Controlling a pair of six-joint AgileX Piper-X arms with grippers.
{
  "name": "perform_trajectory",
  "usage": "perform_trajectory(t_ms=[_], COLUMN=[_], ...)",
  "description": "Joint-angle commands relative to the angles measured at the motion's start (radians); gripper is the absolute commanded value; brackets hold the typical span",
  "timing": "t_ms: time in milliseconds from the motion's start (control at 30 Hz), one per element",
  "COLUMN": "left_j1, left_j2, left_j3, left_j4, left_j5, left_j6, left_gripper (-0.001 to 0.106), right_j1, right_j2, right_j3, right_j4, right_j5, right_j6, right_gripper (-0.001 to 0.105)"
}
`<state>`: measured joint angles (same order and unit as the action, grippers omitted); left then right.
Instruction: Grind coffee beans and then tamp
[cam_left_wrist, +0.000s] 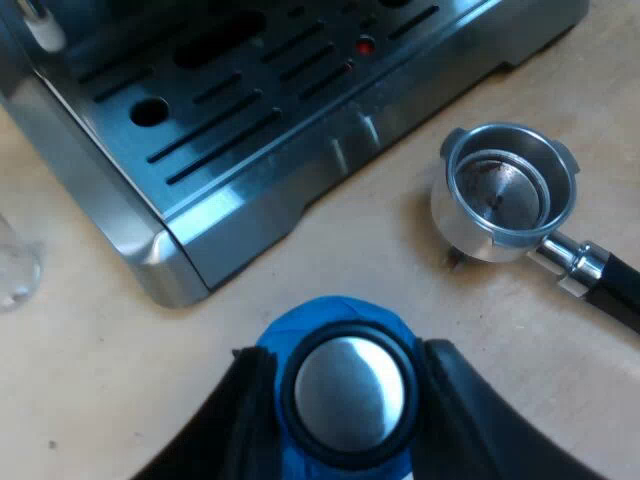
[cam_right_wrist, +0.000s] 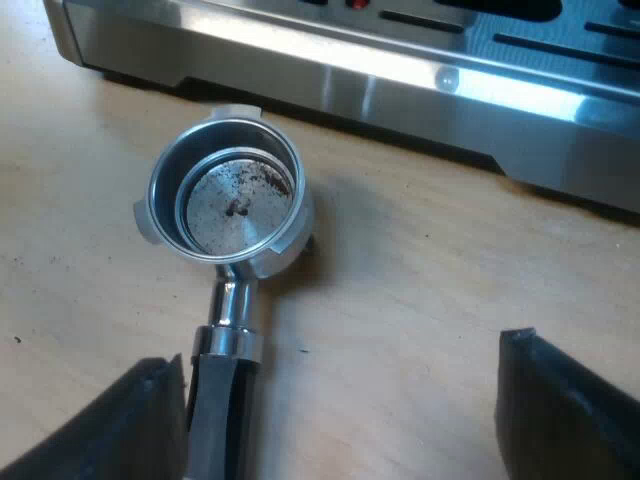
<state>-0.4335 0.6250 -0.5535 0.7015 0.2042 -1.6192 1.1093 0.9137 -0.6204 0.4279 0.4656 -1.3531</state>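
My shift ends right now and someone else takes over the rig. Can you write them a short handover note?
Left tool: shut on the blue tamper, near the espresso machine.
Right tool: open, fingers on either side of the handle of the metal holder, not gripping it.
Holder: loose on the table before the machine's front, basket bare except for a few specks of grounds.
Done: tamper in hand.
Left: grind beans into the holder, then tamp.
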Motion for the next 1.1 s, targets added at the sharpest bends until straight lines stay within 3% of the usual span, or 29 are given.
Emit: perform_trajectory(t_ms=[33,300,367,767,1100], left_j1=[-0.005,-0.005,-0.013,-0.214,-0.274], left_j2=[0.016,0.077,0.104,0.256,0.352], left_j3=[-0.039,-0.082,-0.107,-0.210,-0.304], left_j4=[-0.003,0.004,0.013,0.039,0.039], left_j5=[-0.014,-0.014,-0.008,-0.106,-0.127], left_j6=[0.031,0.031,0.035,0.056,0.056], left_gripper=[0.001,0.001,0.001,0.001,0.001], right_j1=[-0.002,0.002,0.002,0.002,0.002], right_j2=[-0.006,-0.006,-0.006,-0.003,-0.003], right_j3=[-0.003,-0.003,-0.003,-0.003,-0.003], right_j4=[-0.021,-0.075,-0.080,-0.080,-0.080], right_j5=[0.001,0.000,-0.023,-0.029,-0.034], right_j6=[-0.030,-0.087,-0.087,-0.102,-0.107], right_gripper=[0.065,0.065,0.070,0.071,0.071])
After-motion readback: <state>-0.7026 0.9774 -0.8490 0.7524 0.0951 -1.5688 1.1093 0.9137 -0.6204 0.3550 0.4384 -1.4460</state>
